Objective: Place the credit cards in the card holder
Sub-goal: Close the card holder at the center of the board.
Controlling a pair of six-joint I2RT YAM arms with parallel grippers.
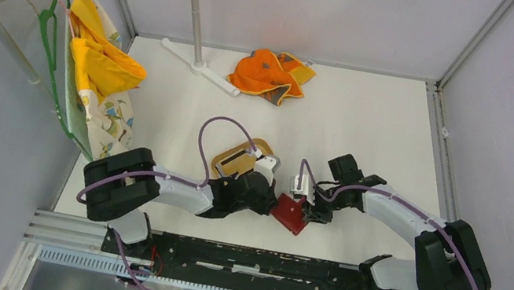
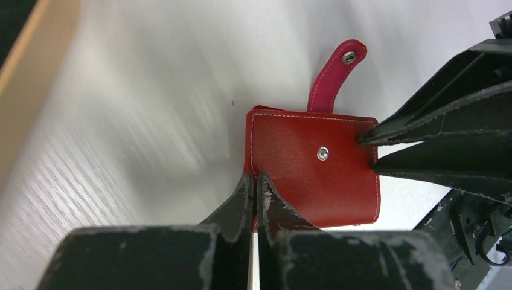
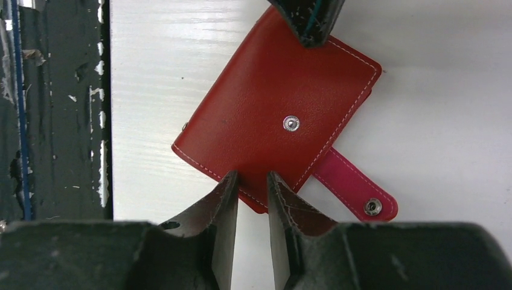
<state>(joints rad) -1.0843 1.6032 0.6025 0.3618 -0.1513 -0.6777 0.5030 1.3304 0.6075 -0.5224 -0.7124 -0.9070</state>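
Note:
The red card holder (image 1: 291,213) lies closed on the white table between my two grippers, its snap tab (image 2: 337,72) open and sticking out. My left gripper (image 2: 255,176) is pressed almost together on the holder's left edge (image 2: 249,145). My right gripper (image 3: 251,176) stands slightly open with its tips over the holder's right edge, the corner showing between them. Its fingers also show in the left wrist view (image 2: 435,127). No credit cards show in any view.
A tan oval wooden tray (image 1: 226,164) sits just behind the left gripper. An orange cloth (image 1: 270,74) and a white stand base (image 1: 200,65) lie at the back. Clothes hang on a hanger (image 1: 92,68) at the left. A black rail (image 1: 249,259) runs along the near edge.

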